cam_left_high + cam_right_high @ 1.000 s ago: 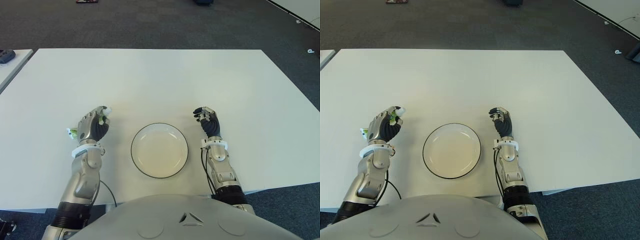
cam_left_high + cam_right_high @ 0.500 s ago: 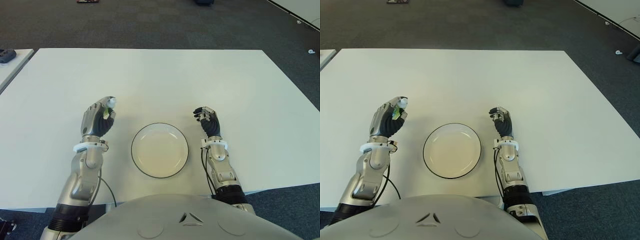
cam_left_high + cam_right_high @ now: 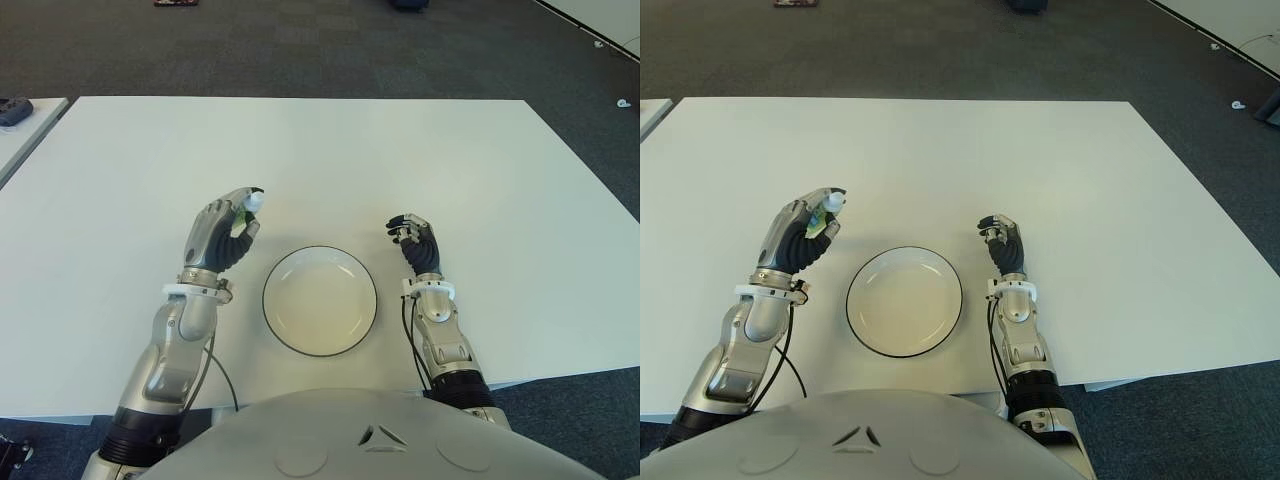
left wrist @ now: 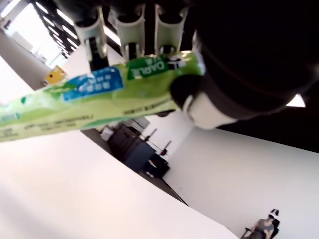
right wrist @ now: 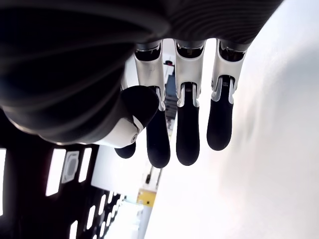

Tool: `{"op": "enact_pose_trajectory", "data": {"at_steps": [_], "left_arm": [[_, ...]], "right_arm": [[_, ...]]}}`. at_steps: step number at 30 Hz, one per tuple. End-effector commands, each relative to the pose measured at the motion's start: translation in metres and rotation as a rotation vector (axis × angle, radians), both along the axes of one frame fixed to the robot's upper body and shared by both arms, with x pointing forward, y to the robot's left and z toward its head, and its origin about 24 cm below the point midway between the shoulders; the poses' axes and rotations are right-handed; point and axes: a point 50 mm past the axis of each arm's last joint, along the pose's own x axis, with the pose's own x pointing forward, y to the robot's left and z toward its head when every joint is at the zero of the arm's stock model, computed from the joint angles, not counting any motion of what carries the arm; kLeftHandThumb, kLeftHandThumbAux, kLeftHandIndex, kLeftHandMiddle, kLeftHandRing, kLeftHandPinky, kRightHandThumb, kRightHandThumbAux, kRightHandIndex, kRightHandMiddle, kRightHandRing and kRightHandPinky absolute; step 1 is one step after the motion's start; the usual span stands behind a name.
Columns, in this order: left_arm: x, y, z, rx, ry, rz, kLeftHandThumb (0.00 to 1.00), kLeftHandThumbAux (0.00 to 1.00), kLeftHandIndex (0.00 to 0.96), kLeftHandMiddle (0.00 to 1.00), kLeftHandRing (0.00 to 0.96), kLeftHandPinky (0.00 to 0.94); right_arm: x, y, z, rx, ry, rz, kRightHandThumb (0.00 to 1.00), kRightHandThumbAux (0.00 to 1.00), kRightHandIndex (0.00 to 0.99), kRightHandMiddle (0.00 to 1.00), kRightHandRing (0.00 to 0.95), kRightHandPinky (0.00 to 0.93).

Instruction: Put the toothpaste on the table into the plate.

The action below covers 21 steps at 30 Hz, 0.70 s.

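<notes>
My left hand (image 3: pixel 228 228) is shut on a green toothpaste tube (image 4: pixel 94 97), held above the white table (image 3: pixel 320 160) just left of the plate's far-left rim. The tube's white cap (image 3: pixel 254 201) sticks out past the fingertips toward the plate. The round white plate (image 3: pixel 320 300) with a dark rim sits between my two hands and has nothing in it. My right hand (image 3: pixel 414 240) shows beside the plate on its right side, fingers relaxed and holding nothing.
The table's front edge runs close below the plate. A second table corner with a dark object (image 3: pixel 12 110) shows at the far left. Dark carpet (image 3: pixel 300 45) lies beyond the table's far edge.
My left hand has lifted with the toothpaste and moved right and forward, toward the plate. The right hand has not moved.
</notes>
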Motion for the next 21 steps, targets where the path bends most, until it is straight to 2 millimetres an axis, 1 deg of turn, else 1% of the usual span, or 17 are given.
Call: {"op": "enact_pose_trajectory", "data": {"at_steps": [1, 6, 11, 21], "left_arm": [[0.000, -0.012, 0.003, 0.008, 0.005, -0.128, 0.710, 0.715, 0.441, 0.854, 0.832, 0.827], [-0.001, -0.018, 0.002, 0.016, 0.021, -0.216, 0.709, 0.715, 0.441, 0.855, 0.833, 0.825], [-0.005, -0.025, -0.003, 0.006, 0.049, -0.314, 0.710, 0.714, 0.441, 0.851, 0.831, 0.817], [-0.009, -0.034, -0.011, 0.008, 0.091, -0.443, 0.711, 0.713, 0.442, 0.834, 0.817, 0.800]], "right_arm": [[0.002, 0.000, 0.000, -0.005, -0.002, 0.001, 0.841, 0.690, 0.422, 0.460, 0.446, 0.456], [0.001, 0.000, 0.000, -0.004, 0.000, 0.003, 0.841, 0.689, 0.425, 0.459, 0.445, 0.451], [0.001, 0.001, 0.000, 0.002, 0.003, 0.002, 0.842, 0.689, 0.428, 0.457, 0.442, 0.451], [0.000, 0.001, 0.000, 0.007, 0.004, -0.003, 0.841, 0.690, 0.423, 0.459, 0.444, 0.453]]}}
